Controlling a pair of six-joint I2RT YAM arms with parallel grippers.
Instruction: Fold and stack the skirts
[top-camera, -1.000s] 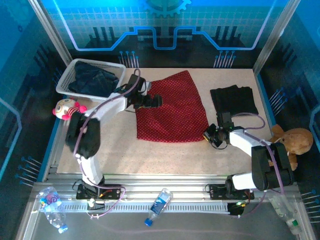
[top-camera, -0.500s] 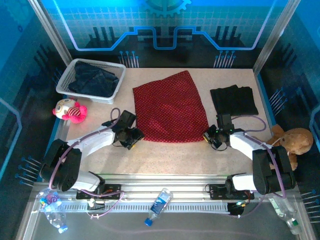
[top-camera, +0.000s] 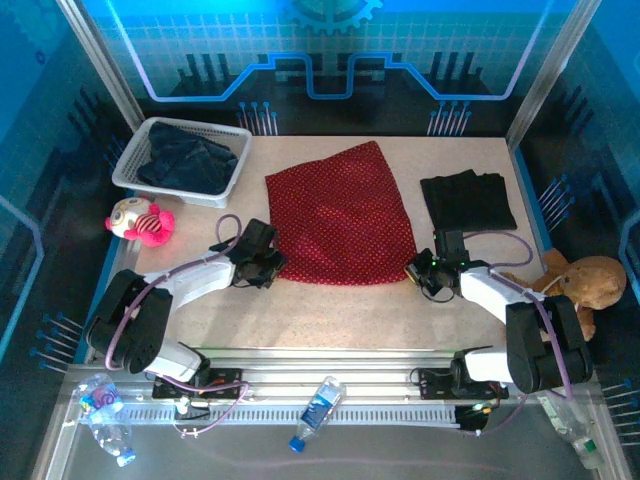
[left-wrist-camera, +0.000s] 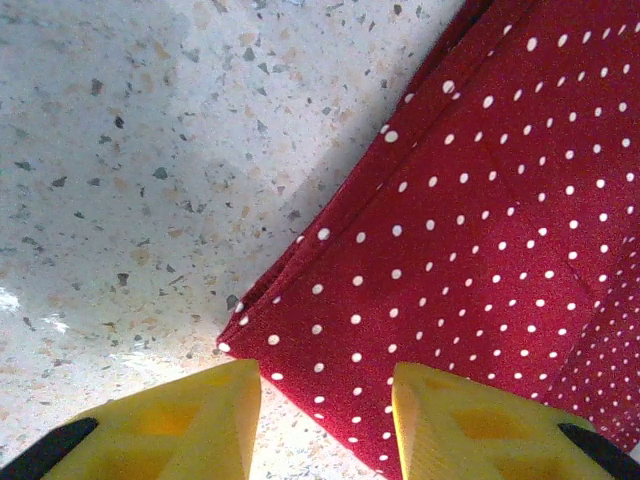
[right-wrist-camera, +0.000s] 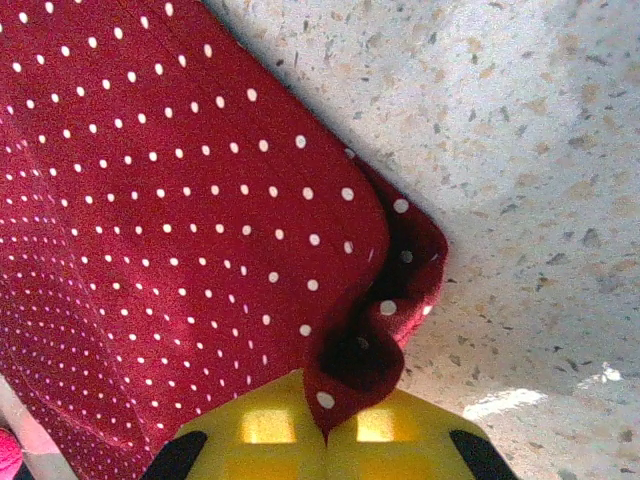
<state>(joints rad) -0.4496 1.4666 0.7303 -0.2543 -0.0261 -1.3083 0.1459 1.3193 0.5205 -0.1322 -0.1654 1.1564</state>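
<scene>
While the overhead camera looks down, skirt: the red white-dotted fabric skirt (top-camera: 340, 215) lies flat at mid-table, its long axis running from 6 to 12 o'clock, with the wide hem nearest the arms.
Overhead, other skirts: a folded black fabric skirt (top-camera: 467, 200) sits at 2 o'clock from the red one, apart from it. The dark blue denim skirts (top-camera: 185, 160) are heaped in the white plastic mesh basket (top-camera: 130, 172) at 10 o'clock.
Overhead, left gripper (top-camera: 271, 268): it is at the 9 o'clock end of the hem, right by the corner. The arm is low and stretched along the speckled table (top-camera: 330, 310), reaching toward 2 o'clock.
Overhead, right gripper (top-camera: 415, 269): it is at the 3 o'clock end of the hem, with the arm bent and low, pointing toward 10 o'clock.
Left wrist, relation: the hem corner of the red skirt (left-wrist-camera: 470, 220) lies at 11 o'clock from the left gripper (left-wrist-camera: 325, 378), and its edge crosses the gap between the yellow fingers (left-wrist-camera: 200, 410).
Left wrist, jaws: they stand partly apart with the cloth lying flat between them, not pinched.
Right wrist, jaws: the right gripper (right-wrist-camera: 325, 425) is pressed together on the other corner of the red skirt (right-wrist-camera: 180, 220), which bunches up at 12 o'clock from the tips.
Judgement: each arm is at its nearer corner. The fold toward 12 o'clock likely waits on the left jaws closing over their corner.
</scene>
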